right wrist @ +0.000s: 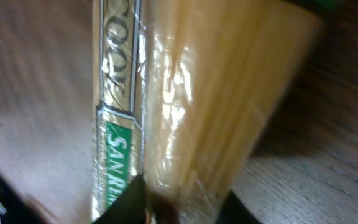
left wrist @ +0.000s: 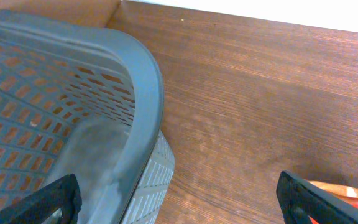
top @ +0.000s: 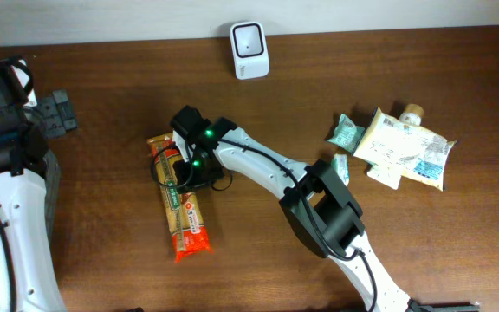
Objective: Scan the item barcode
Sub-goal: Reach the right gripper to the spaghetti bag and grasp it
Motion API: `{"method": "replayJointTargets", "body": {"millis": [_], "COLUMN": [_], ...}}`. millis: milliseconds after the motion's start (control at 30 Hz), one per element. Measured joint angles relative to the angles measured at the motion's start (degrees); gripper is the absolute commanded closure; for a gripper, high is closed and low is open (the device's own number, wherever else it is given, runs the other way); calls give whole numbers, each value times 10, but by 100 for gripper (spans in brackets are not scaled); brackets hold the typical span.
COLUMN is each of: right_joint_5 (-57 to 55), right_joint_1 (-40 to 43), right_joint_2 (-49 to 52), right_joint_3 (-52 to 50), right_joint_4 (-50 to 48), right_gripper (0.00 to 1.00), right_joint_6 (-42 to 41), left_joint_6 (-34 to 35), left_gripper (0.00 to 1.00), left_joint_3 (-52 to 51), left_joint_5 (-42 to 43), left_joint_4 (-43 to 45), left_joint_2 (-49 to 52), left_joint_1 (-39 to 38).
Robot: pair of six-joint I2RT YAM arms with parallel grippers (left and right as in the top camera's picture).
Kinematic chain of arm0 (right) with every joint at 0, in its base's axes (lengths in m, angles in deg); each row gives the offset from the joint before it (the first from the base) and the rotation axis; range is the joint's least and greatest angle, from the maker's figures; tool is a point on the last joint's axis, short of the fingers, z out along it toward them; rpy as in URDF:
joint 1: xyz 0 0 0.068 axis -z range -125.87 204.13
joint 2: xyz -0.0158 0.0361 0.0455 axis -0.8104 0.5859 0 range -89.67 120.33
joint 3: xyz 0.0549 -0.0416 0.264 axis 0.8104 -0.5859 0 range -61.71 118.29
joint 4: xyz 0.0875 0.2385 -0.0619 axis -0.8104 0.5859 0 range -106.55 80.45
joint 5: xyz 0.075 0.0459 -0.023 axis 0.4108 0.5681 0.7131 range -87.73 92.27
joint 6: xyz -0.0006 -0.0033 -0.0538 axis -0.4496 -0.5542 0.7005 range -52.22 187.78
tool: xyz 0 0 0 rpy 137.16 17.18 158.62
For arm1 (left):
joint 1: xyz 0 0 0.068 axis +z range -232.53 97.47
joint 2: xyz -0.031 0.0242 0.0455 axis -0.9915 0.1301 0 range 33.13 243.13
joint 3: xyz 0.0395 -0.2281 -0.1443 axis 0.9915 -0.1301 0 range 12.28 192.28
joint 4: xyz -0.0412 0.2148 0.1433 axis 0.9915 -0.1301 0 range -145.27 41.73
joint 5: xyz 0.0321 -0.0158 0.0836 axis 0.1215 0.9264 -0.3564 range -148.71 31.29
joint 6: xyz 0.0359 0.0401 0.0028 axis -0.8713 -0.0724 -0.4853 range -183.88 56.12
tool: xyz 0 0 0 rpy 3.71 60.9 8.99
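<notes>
The item is a long clear packet of spaghetti (top: 184,217) with a green label and orange-red ends, lying lengthwise on the wooden table left of centre. My right gripper (top: 191,163) sits over its far half. In the right wrist view the packet (right wrist: 216,93) fills the frame and my two dark fingers (right wrist: 129,199) show at the bottom edge, closing on it. A white barcode scanner (top: 249,49) stands at the table's back edge, apart from the packet. My left gripper (left wrist: 182,198) hangs open at the far left with nothing between its fingers.
A grey perforated basket (left wrist: 135,81) stands right under my left gripper. Several other grocery packets (top: 401,147) and a small green packet (top: 346,132) lie at the right of the table. My right arm (top: 319,204) stretches diagonally across the middle.
</notes>
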Motion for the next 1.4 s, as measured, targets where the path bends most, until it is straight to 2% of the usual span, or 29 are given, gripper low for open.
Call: {"method": "replayJointTargets", "body": {"millis": [200,433,467,533,633,700,800,900,967,1033,1067,1133,1300,1400], "right_joint_5": [15,3,-36,-188,-430,-502,-520,-509,-462,-396,-366,-332,-318,-319], "right_joint_1": [4,19,20,25,4,-37,-105,-129,-130,-131,-131,-132,-126,-91], "right_joint_2": [0,-8,-21,-67,-84,-84,-83,-83,-83,-83,-83,-83,-83,-83], "right_joint_3": [4,6,5,-2,-6,-20,-50,-53,-53,-53,-53,-53,-52,-17], "right_joint_4": [1,50,71,117,184,184,151,133,113,106,104,101,99,120], "right_gripper": [96,96,96,96,96,96,95,84,77,65,55,46,37,35], "right_joint_6": [0,7,12,35,62,70,81,102,143,199,226,253,264,268], "left_joint_6": [0,0,0,0,0,0,0,0,0,0,0,0,0,0], "left_gripper": [1,1,1,1,1,1,1,1,1,1,1,1,1,1], "left_joint_3": [0,0,0,0,0,0,0,0,0,0,0,0,0,0], "left_joint_5": [0,0,0,0,0,0,0,0,0,0,0,0,0,0], "left_joint_4": [0,0,0,0,0,0,0,0,0,0,0,0,0,0], "left_joint_2": [0,0,0,0,0,0,0,0,0,0,0,0,0,0], "left_joint_1": [0,0,0,0,0,0,0,0,0,0,0,0,0,0]}}
